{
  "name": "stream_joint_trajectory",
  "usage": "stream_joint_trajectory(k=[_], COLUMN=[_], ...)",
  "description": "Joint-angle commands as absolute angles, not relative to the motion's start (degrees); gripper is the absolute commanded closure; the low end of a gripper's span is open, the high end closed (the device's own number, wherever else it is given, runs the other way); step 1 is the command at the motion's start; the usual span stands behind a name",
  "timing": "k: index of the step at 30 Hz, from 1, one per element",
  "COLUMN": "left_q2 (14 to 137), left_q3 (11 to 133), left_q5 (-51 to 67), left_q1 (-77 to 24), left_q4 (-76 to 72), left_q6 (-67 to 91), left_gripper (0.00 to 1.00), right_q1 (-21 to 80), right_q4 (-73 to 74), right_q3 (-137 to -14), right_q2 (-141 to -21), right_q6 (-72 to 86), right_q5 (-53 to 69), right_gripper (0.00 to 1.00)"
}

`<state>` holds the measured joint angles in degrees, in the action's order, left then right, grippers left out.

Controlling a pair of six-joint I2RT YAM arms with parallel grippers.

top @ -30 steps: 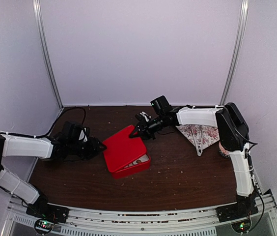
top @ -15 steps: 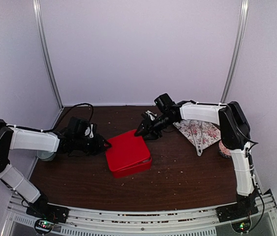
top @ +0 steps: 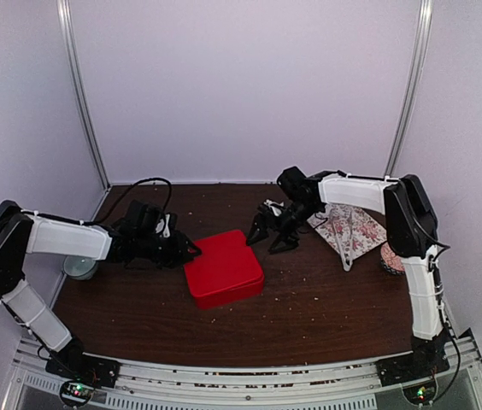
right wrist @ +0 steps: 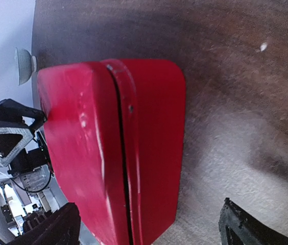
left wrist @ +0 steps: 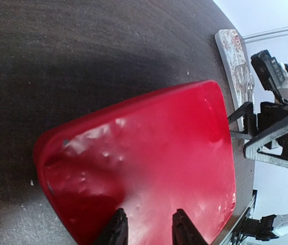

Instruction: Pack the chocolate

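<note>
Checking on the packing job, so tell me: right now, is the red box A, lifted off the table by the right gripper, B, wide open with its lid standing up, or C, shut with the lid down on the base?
C: the red box lies flat on the table with only a thin seam between lid and base, and the right gripper is open beside it, holding nothing.

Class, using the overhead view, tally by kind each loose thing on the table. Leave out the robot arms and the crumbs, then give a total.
red box: 1
floral-patterned tray: 1
pale bowl: 1
round patterned disc: 1
tongs: 1
Total: 5
</note>
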<state>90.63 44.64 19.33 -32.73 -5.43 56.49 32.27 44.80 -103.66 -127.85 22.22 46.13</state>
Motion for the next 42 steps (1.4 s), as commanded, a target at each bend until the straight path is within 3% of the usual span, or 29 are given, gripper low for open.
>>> stream_joint_trajectory(k=[1,9,17,25,29,34,37,42], left_q2=[93.0,95.7,95.7,92.8,90.1,86.3,84.6,87.6], left_q3=[47.2,51.1,53.5,54.4,54.6,60.7,63.4,69.3], left_q5=[20.1,20.5,20.2,18.6,17.2,14.6,14.3,16.0], left_q1=[-33.2,-33.8,-33.5,-31.6,-30.4,-30.9,-32.8,-38.7], left_q4=[-3.9,0.8,5.9,9.7,13.3,22.0,24.3,25.6], left_q6=[54.8,51.6,47.3,44.9,42.2,32.5,27.4,20.6], left_gripper=[0.67,0.67,0.67,0.44,0.40,0.47,0.58,0.68], right_q1=[33.9,35.7,35.9,34.8,34.9,34.9,34.8,34.5], right_q4=[46.1,41.4,33.2,32.8,33.6,33.1,33.0,32.8], right_q3=[-103.6,-96.8,-91.3,-91.4,-91.4,-90.0,-89.5,-89.7], right_q2=[-129.6,-129.5,-128.7,-129.1,-129.7,-130.1,-130.2,-130.5], right_q6=[19.8,21.2,26.2,26.6,26.1,26.0,26.0,26.5], right_q5=[50.6,53.4,53.9,52.7,52.1,51.1,50.9,51.0], right_gripper=[0.08,0.38,0.78,0.76,0.76,0.77,0.77,0.78])
